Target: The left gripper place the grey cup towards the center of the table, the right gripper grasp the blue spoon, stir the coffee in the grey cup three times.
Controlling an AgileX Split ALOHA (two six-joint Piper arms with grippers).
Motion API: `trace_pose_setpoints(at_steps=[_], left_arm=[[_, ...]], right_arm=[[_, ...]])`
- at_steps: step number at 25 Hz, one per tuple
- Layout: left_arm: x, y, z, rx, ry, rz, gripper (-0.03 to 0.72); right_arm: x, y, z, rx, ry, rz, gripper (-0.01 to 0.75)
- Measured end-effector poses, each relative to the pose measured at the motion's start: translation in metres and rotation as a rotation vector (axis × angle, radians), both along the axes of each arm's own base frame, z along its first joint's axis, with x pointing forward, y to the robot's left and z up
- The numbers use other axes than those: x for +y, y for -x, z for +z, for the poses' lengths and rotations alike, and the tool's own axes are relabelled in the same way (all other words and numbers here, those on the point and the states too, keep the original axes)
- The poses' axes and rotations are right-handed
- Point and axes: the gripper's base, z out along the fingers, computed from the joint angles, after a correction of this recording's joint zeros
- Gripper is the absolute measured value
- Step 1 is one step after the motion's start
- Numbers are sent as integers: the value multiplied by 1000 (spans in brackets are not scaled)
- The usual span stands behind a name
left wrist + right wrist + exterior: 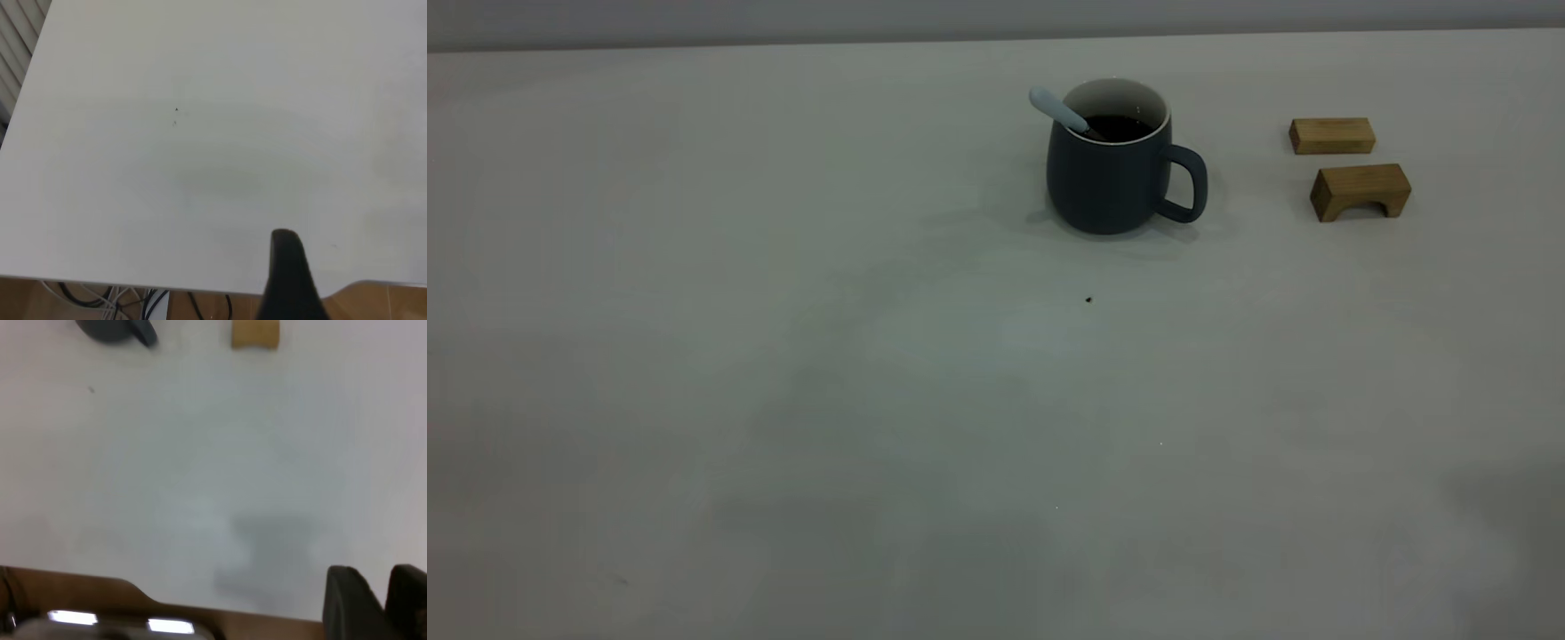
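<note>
Hanging back at the near edge of the surface (pixel 783 400), both arms, neither visible in the exterior view.

Left gripper (pixel 290 280): only one black finger (pixel 288 267) in its wrist view, tip over the surface edge, pointing across bare surface. Second finger out of shot, but the gripper is spread open. Nothing held on the visible finger. Small dark speck (pixel 176 109) well ahead of the tip.

Right gripper (pixel 377 603): two black fingers (pixel 347 600) in its wrist view, side by side near the surface edge, narrow gap between them, nothing in it. Blurred and cropped, so cannot tell whether closed or slightly spread.

Grey cup (pixel 1116 164) far ahead of the right fingers, well apart from both grippers; upright, rounded slate body, white inside, thin white rim, loop handle towards the wooden blocks. Only its base and handle show at the right wrist view's border (pixel 117 330).

Coffee (pixel 1122 126): dark, near black, below the rim.

Blue spoon (pixel 1056 110) standing in the cup, bowl sunk in the coffee, pale handle leaning over the rim on the side away from the cup handle. Untouched by any fingers.

Two tan wooden blocks beside the cup on its handle side, apart from it: plain block (pixel 1332 135) farther, arched block (pixel 1360 190) nearer.
</note>
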Motion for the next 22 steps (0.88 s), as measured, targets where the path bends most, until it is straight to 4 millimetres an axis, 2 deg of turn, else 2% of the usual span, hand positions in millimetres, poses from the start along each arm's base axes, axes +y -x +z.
trace_pose_setpoints(at_steps=[7,11,15,22], left_arm=[[0,0,0,0,0,0,585],[0,0,0,0,0,0,585],[0,0,0,0,0,0,585],[0,0,0,0,0,0,585]], right_arm=[[-13,103,-12,-284,-31,-21,176],[-19,143,-29,-423,19,-111,183],[-17,154,-53,-444,2,-117,189],[-13,140,-105,-337,-37,-96,199]])
